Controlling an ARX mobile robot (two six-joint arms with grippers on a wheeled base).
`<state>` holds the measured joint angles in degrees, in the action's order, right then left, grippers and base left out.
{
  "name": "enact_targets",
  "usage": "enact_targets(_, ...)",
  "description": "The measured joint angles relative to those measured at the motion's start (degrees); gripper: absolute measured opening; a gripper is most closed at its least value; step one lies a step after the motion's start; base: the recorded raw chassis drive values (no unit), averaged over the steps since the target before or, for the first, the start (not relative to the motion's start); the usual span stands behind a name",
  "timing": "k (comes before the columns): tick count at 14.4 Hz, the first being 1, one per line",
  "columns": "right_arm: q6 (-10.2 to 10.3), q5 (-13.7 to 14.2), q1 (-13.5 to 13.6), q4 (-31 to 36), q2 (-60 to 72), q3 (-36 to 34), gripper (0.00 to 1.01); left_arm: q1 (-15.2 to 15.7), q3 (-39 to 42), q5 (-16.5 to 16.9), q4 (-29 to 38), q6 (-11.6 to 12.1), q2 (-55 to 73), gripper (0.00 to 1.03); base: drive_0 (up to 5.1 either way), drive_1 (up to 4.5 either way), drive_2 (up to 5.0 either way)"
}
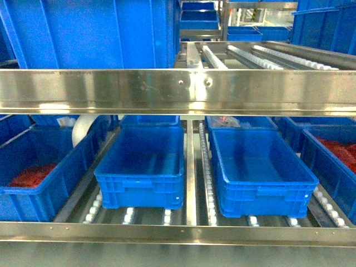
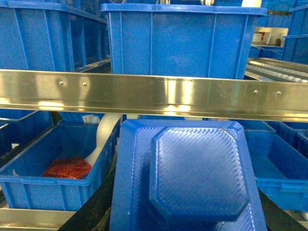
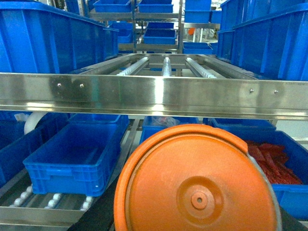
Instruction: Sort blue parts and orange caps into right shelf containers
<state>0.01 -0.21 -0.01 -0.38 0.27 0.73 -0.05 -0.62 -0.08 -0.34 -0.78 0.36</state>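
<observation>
A blue part (image 2: pixel 192 173) with a raised octagonal face fills the lower left wrist view, and my left gripper (image 2: pixel 187 214) is shut on it, dark fingers (image 2: pixel 91 214) showing at its sides. An orange cap (image 3: pixel 197 187), flat face toward the camera, fills the lower right wrist view, with my right gripper (image 3: pixel 197 216) shut on it. Both are held in front of the steel shelf (image 1: pixel 178 92). On the lower roller level stand two empty blue containers (image 1: pixel 142 167) (image 1: pixel 258 169). Neither gripper shows in the head view.
A crate with red pieces (image 1: pixel 33 172) stands at the left, another (image 1: pixel 334 158) at the right. A white roll (image 1: pixel 83 130) stands in the left crate. A large blue crate (image 1: pixel 94 33) sits on the upper level. A front steel rail (image 1: pixel 178 233) borders the lower level.
</observation>
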Motion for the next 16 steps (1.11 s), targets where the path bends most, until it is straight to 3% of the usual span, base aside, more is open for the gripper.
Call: enact_targets(16, 0.1, 0.2, 0.0, 0.0, 0.0, 0.0, 0.45, 0.0, 0.0, 0.1, -0.1, 0.2, 0.0, 0.43, 0.0, 0.00, 0.0)
